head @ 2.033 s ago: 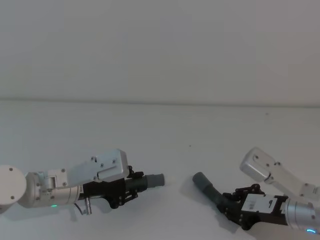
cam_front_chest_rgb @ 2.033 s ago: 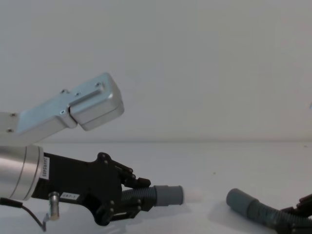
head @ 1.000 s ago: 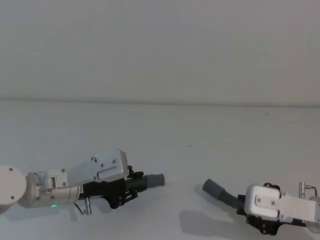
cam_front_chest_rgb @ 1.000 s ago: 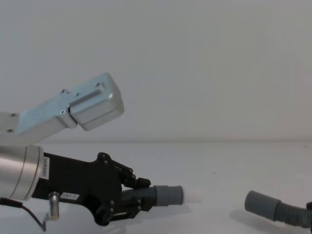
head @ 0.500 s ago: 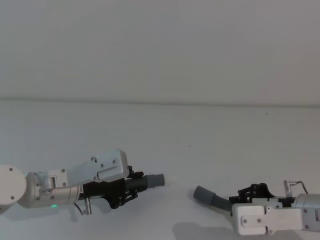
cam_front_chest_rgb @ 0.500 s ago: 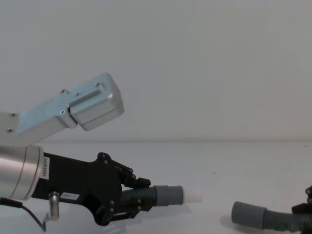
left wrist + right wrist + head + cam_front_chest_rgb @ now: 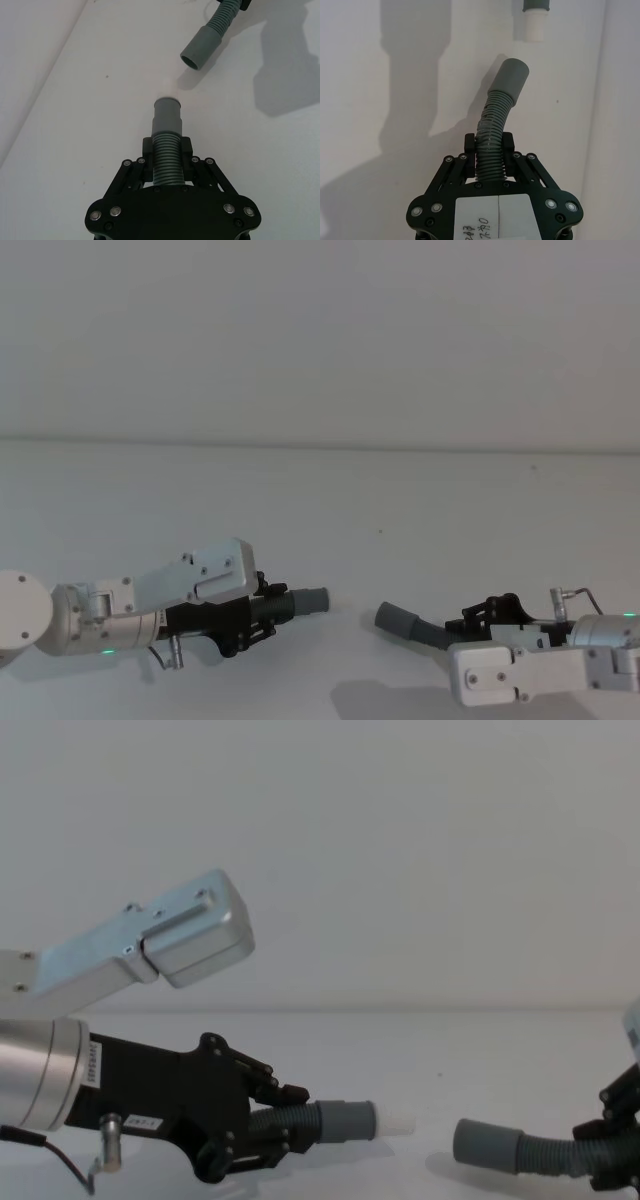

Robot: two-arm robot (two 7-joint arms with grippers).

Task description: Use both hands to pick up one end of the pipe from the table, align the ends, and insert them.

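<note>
— Across the white surface, what is showing?

— It is lying plain and matt, running back to a pale grey wall; shadows of the arms are falling on it near both hose pieces.

— What is the left claw doing?

— It is reaching in low from the left, its black prongs pressed in against the ribbed part of the left hose piece, pinching it just behind the smooth cuff. The cuff is sticking out forward past the prongs, and a small whitish tip is showing at its end in the chest view. A green light is glowing on the silver arm behind it.

— And the right claw?

— It is sitting low at the right, likewise closed on the corrugated section of the right hose piece. That piece is bending as it leaves the prongs, and its wider cuff is pointing toward the left one.

— Are the two cuffs touching?

— No. They are facing each other near the middle of the surface with a clear gap between, the right cuff lying slightly lower in the chest view. In the left wrist view its open mouth is sitting off to one side of the left cuff's line, not squarely ahead.
</note>
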